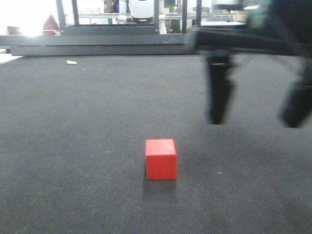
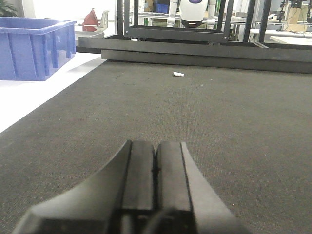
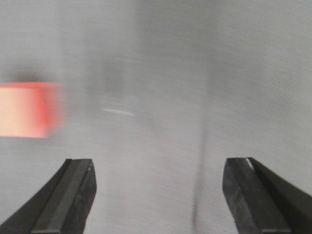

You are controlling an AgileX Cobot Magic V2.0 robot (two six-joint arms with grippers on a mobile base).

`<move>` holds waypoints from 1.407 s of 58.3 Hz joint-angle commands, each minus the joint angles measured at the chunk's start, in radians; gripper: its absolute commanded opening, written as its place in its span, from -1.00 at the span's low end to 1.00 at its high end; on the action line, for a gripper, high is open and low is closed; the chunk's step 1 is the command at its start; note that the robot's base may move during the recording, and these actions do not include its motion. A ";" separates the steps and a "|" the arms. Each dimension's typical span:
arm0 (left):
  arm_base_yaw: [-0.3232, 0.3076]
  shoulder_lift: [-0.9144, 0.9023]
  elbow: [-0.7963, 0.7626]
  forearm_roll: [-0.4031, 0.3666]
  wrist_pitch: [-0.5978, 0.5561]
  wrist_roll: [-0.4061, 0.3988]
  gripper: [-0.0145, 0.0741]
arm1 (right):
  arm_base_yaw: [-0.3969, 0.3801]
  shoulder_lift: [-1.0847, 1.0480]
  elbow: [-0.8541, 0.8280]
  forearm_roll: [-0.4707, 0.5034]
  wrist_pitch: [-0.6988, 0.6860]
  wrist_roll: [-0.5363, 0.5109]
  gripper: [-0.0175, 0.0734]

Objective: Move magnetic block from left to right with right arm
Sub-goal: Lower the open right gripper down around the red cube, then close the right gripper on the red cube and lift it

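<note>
Risk: misaligned finger shoves block (image 1: 160,159) aside; it sits on mat (image 1: 73,146), outside span of released right gripper (image 3: 158,168); left gripper (image 2: 156,156) clenched.

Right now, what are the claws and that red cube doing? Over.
Left gripper shut, empty. Right gripper open, in the air. Magnetic block on the mat, untouched. Nothing between block and right gripper.

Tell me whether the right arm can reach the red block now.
Probably yes. The right gripper is open above the mat, and the red block stands alone, nothing near it. It lies off to one side, not between the jaws, so the arm must shift over.
</note>
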 commanded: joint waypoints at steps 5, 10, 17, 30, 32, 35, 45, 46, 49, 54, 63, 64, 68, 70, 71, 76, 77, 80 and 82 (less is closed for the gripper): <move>0.003 -0.009 0.010 -0.006 -0.083 -0.001 -0.94 | 0.064 0.074 -0.136 -0.003 0.000 0.066 0.77; 0.003 -0.009 0.010 -0.006 -0.083 -0.001 -0.94 | 0.088 0.120 -0.178 -0.008 -0.004 0.104 0.77; 0.003 -0.009 0.010 -0.006 -0.083 -0.001 -0.94 | 0.122 0.172 -0.220 -0.003 -0.003 0.104 0.76; 0.003 -0.009 0.010 -0.006 -0.083 -0.001 -0.94 | 0.137 0.241 -0.266 -0.008 0.009 0.104 0.76; 0.003 -0.009 0.010 -0.006 -0.083 -0.001 -0.94 | 0.137 0.247 -0.266 -0.008 0.009 0.103 0.76; 0.003 -0.009 0.010 -0.006 -0.083 -0.001 -0.94 | 0.137 0.254 -0.266 -0.008 0.009 0.095 0.76; 0.003 -0.009 0.010 -0.006 -0.083 -0.001 -0.94 | 0.137 0.287 -0.271 -0.008 0.004 0.081 0.76; 0.003 -0.009 0.010 -0.006 -0.083 -0.001 -0.94 | 0.137 0.290 -0.271 -0.008 0.004 0.081 0.76; 0.003 -0.009 0.010 -0.006 -0.083 -0.001 -0.94 | 0.137 0.298 -0.271 -0.008 -0.002 0.082 0.76; 0.003 -0.009 0.010 -0.006 -0.083 -0.001 -0.94 | 0.137 0.304 -0.271 -0.008 -0.018 0.088 0.76; 0.003 -0.009 0.010 -0.006 -0.083 -0.001 -0.94 | 0.137 0.305 -0.271 0.002 -0.032 0.098 0.76; 0.003 -0.009 0.010 -0.006 -0.083 -0.001 -0.94 | 0.137 0.305 -0.271 0.003 -0.032 0.098 0.76; 0.003 -0.009 0.010 -0.006 -0.083 -0.001 -0.94 | 0.137 0.306 -0.271 0.003 -0.032 0.098 0.76; 0.003 -0.009 0.010 -0.006 -0.083 -0.001 -0.94 | 0.137 0.306 -0.271 0.003 -0.032 0.098 0.76; 0.003 -0.009 0.010 -0.006 -0.083 -0.001 -0.94 | 0.137 0.306 -0.271 0.003 -0.032 0.098 0.75; 0.003 -0.009 0.010 -0.006 -0.083 -0.001 -0.94 | 0.137 0.306 -0.271 0.003 -0.032 0.098 0.69; 0.003 -0.009 0.010 -0.006 -0.083 -0.001 -0.94 | 0.137 0.306 -0.271 0.003 -0.032 0.098 0.65; 0.003 -0.009 0.010 -0.006 -0.083 -0.001 -0.94 | 0.137 0.306 -0.271 0.003 -0.032 0.098 0.54; 0.003 -0.009 0.010 -0.006 -0.083 -0.001 -0.94 | 0.137 0.306 -0.271 0.003 -0.032 0.098 0.43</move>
